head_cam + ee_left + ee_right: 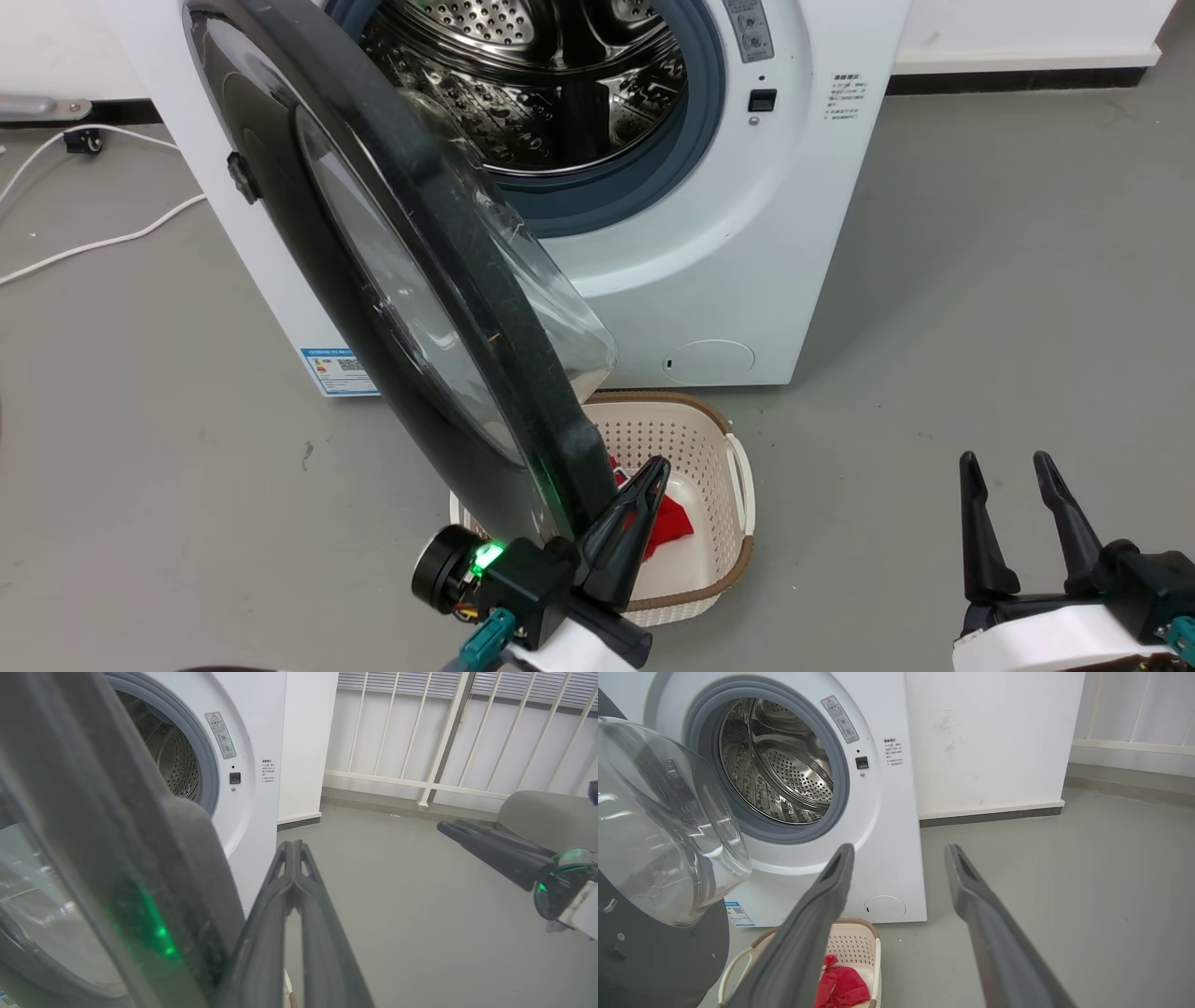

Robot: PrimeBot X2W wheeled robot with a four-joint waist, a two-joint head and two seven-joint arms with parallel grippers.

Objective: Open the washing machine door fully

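Jaws clenched on nothing, the left gripper (pixel 655 471) lies against the rim of the half-open door (pixel 401 280) at 6 o'clock; right gripper (pixel 1004 459), jaws released, hovers at 4 o'clock.

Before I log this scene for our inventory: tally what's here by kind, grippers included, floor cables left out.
Washer: 1
Door: 1
Basket: 1
Red cloth: 1
Grippers: 2 (left gripper, right gripper)
Total: 6
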